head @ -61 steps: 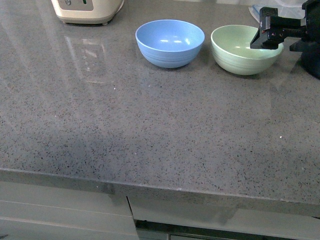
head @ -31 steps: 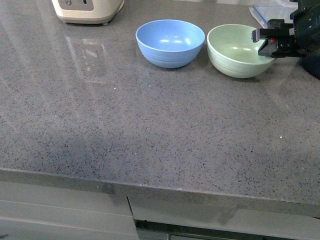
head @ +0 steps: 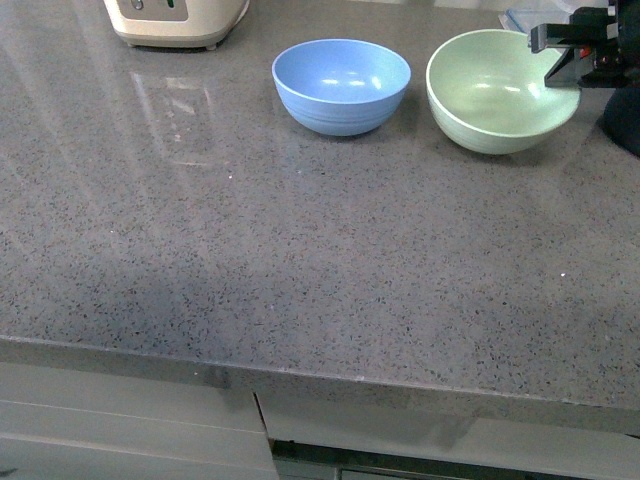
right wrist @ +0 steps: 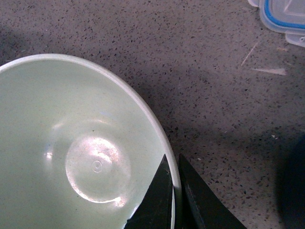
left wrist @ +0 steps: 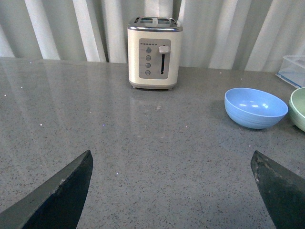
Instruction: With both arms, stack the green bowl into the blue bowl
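Observation:
The pale green bowl (head: 500, 90) hangs tilted a little above the counter at the back right, its right rim pinched by my right gripper (head: 562, 62), which is shut on it. In the right wrist view one finger is inside the green bowl (right wrist: 81, 152) and one outside, with my right gripper (right wrist: 175, 167) clamped on the rim. The blue bowl (head: 341, 85) rests upright on the counter just left of the green one, apart from it. My left gripper (left wrist: 171, 164) is open over bare counter, with the blue bowl (left wrist: 256, 108) ahead to its right.
A cream toaster (left wrist: 155, 52) stands at the back left of the grey speckled counter (head: 300, 250). A clear container with a blue lid (right wrist: 283, 14) lies behind the green bowl. A dark vessel (head: 622, 115) sits at the far right edge.
The right gripper has closed on the green bowl's rim and raised it, tilting it and shifting it slightly right. The blue bowl has stayed put.

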`<state>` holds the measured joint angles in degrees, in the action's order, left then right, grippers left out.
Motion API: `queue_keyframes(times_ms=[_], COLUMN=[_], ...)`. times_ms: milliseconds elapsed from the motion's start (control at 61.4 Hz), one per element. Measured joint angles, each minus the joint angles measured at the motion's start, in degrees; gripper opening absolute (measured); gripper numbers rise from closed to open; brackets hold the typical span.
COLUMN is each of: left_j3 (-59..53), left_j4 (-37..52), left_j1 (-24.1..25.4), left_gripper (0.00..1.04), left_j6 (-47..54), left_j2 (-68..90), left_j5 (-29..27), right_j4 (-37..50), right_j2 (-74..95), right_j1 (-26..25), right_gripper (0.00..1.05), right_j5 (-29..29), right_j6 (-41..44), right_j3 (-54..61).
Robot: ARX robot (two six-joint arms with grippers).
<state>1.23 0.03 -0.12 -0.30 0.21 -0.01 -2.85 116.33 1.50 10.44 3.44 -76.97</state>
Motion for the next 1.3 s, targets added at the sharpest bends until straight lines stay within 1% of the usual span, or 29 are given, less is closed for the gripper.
queue_keyframes(times_ms=[228, 391, 570, 847, 1075, 1303], left_j3=[0.0, 0.0, 0.0, 0.0, 0.0, 0.0], left_j4=[0.0, 0.0, 0.0, 0.0, 0.0, 0.0], left_j1=[0.0, 0.0, 0.0, 0.0, 0.0, 0.0], left_gripper=[0.98, 0.98, 0.98, 0.98, 0.98, 0.98], left_j6=[0.0, 0.0, 0.0, 0.0, 0.0, 0.0], left_j2=[0.0, 0.0, 0.0, 0.0, 0.0, 0.0], left_j5=[0.0, 0.0, 0.0, 0.0, 0.0, 0.0], right_j4=[-4.8, -8.3, -10.1, -8.9, -7.3, -6.9], right_j2=[-2.8, -3.9, -4.0, -3.7, -1.9, 0.8], right_j1=[-1.2, -0.4, 2.9, 8.5, 11.6, 13.6], right_gripper=[0.01, 0.01, 0.01, 0.01, 0.01, 0.01], right_j5=[1.2, 1.7, 1.5, 0.5, -0.1, -0.9], right_j6=[1.0, 1.1, 1.1, 0.3, -0.3, -0.3], right_j3=[-5.4, -10.6, -14.4, -14.8, -13.1, -13.1])
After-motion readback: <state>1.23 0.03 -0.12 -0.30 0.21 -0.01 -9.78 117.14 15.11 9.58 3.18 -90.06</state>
